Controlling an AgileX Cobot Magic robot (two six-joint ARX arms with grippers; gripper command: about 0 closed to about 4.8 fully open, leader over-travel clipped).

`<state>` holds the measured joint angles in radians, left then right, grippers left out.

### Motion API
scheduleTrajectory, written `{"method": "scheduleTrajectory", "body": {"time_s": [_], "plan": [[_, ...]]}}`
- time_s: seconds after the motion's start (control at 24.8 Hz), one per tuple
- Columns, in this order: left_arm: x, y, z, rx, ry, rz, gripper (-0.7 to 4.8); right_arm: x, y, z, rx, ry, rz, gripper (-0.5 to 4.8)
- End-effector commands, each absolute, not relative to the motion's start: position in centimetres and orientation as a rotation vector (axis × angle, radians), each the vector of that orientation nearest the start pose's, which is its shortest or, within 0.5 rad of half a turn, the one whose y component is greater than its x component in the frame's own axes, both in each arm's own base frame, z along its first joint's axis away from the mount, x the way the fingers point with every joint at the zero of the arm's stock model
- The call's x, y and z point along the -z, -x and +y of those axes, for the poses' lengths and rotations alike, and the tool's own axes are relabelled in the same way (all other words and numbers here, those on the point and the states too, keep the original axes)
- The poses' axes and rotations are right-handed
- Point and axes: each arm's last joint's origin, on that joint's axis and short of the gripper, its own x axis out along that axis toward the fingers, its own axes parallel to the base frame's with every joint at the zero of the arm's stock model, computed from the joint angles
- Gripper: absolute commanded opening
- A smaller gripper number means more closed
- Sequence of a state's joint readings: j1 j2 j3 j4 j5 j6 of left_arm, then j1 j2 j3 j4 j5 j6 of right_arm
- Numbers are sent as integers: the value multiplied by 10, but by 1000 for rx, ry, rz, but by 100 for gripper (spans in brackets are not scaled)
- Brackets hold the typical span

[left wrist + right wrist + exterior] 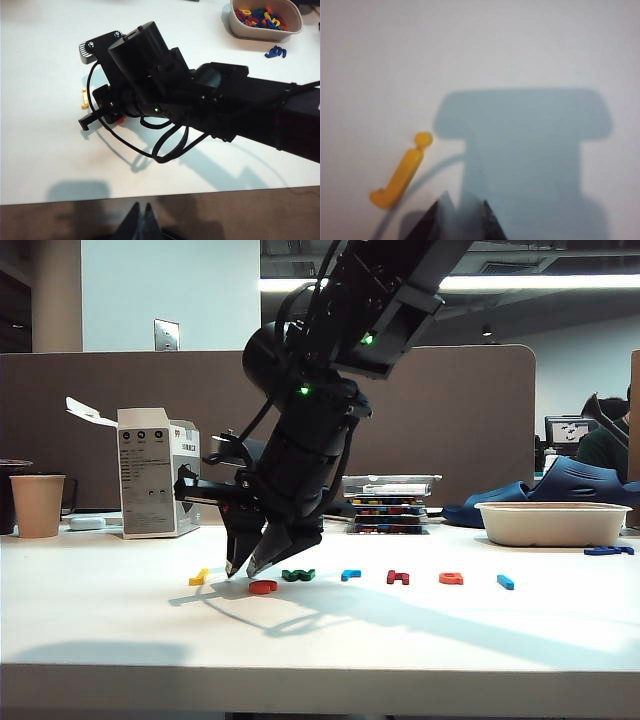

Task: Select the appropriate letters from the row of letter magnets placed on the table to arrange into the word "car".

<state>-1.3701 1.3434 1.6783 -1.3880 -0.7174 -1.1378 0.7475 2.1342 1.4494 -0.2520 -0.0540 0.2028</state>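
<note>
Orange "c" [262, 587] lies flat on the table [120, 635], a little forward of the letter row and just below the right gripper [248, 568], between the yellow letter [199, 577] and the green one [298, 575]. The right gripper's fingers stand slightly apart with nothing between them. A closing pinch could skid the thin "c" sideways, or nudge the yellow letter beside it. The left gripper [140, 220] sits off the table's front edge, tips together, well clear of the "c".
</note>
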Motion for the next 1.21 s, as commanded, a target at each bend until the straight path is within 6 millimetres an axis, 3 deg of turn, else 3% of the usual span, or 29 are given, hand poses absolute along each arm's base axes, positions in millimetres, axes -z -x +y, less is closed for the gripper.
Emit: {"method": "scheduleTrajectory", "body": {"time_s": [0.04, 0.44, 0.76, 1.21], "plan": [[-421, -62, -208, 201, 160, 740, -5, -108, -306, 288, -578, 239, 1264, 102], [-421, -62, -208, 201, 160, 740, -6, -107, -292, 291, -575, 234, 1366, 83], [-421, -62, -208, 201, 160, 739, -6, -118, -284, 296, -587, 231, 1360, 83], [-421, -62, -208, 201, 160, 739, -5, -167, -285, 300, -650, 150, 1178, 83]]}}
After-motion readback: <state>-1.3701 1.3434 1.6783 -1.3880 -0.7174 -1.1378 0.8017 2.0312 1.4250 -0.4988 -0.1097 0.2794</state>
